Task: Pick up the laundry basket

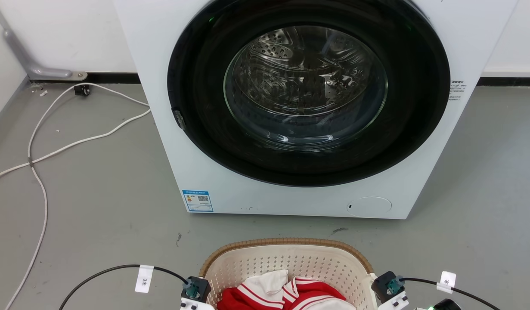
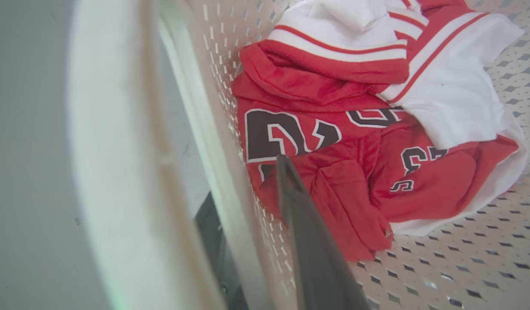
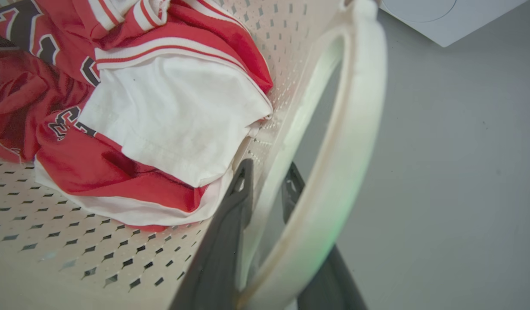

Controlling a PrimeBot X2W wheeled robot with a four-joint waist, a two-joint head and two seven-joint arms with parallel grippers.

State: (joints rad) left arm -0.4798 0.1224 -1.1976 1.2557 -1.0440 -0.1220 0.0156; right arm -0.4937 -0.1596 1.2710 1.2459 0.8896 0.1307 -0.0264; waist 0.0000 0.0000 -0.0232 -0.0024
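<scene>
Seemingly poised for a lift, a two-armed robot is taking hold of the laundry basket (image 1: 290, 262), which is sitting on the grey floor (image 1: 97, 193) directly in front of a white front-loading washer (image 1: 290, 200), with red and white jerseys (image 1: 290, 295) lying heaped inside. Far to the left, a white cable (image 1: 36, 181) is trailing across the floor, well apart from the work.

At the basket's left side, the left gripper (image 2: 247, 185) is straddling the perforated wall just inside the white handle (image 2: 114, 172). One dark finger (image 2: 308, 241) is reaching down beside the jerseys and a sliver of the other is showing outside the wall. Whether it is pinching the plastic or merely bracketing it cannot be told.

At the right side, the right gripper (image 3: 269, 172) is holding its fingers narrow, one inside the basket and one in the gap between wall and handle (image 3: 346, 172), and appears to be clamping the wall between them. Gripping both sides at once is probably meant to keep the load level as it rises.

The head view is supplying the setting: washer, floor, the basket's brown rim (image 1: 286, 242), and the cabled wrist housings flanking it. The wrist views are supplying what that angle is missing, namely the finger placement under each handle and the black lettering on the jerseys.
</scene>
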